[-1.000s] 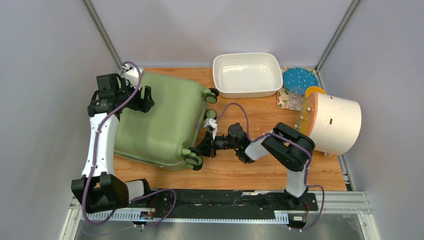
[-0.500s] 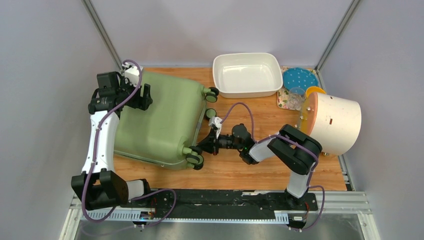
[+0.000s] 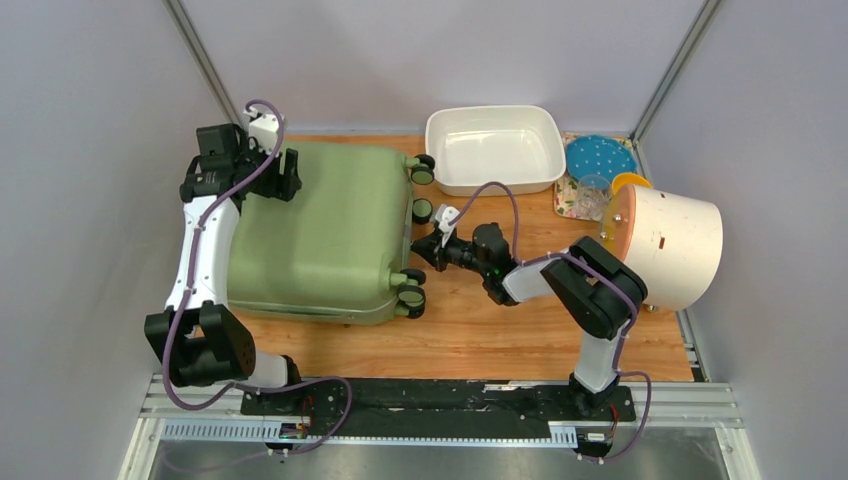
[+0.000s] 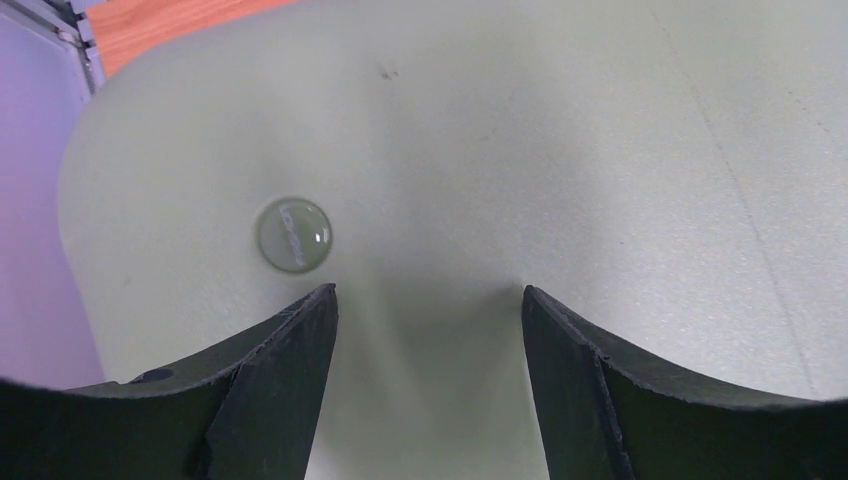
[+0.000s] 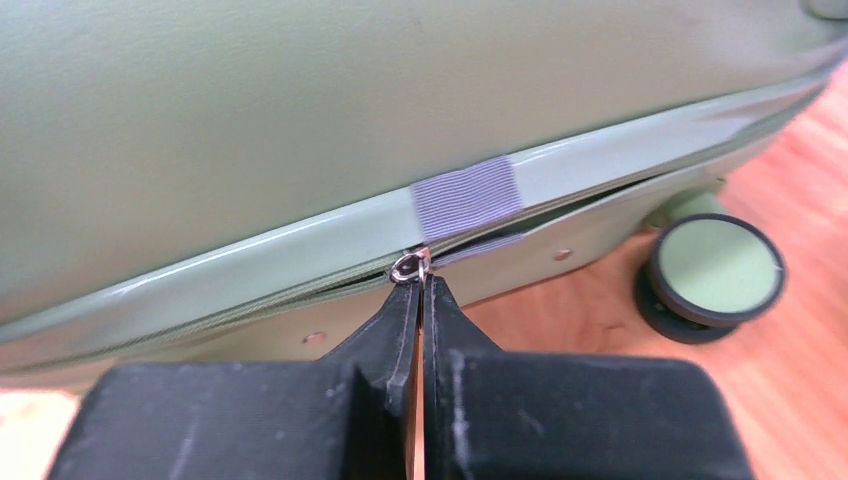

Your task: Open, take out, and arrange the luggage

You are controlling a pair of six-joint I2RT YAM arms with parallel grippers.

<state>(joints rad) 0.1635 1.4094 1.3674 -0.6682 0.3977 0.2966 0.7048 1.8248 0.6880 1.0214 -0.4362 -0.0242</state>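
The sage-green suitcase (image 3: 320,235) lies flat on the left half of the wooden table, wheels (image 3: 411,296) toward the middle. My left gripper (image 3: 283,172) is open, its fingers (image 4: 290,370) pressed down on the shell (image 4: 560,150) beside a round logo badge (image 4: 293,234). My right gripper (image 3: 422,243) is shut on the metal zipper pull (image 5: 411,266) at the suitcase's wheel-side edge, by a grey tape patch (image 5: 467,196). The zipper seam (image 5: 560,215) gapes slightly to the right of the pull. One wheel (image 5: 712,275) shows in the right wrist view.
A white rectangular tub (image 3: 495,148) stands at the back centre. A cream cylinder with an orange end (image 3: 668,244) lies at the right. A blue dotted plate (image 3: 600,157), a clear cup (image 3: 594,190) and a floral cloth (image 3: 572,200) sit at the back right.
The suitcase has swung round so its sides lie square to the table. My right gripper moved toward the back along the wheel-side edge with the zipper pull. My left gripper moved back with the shell.
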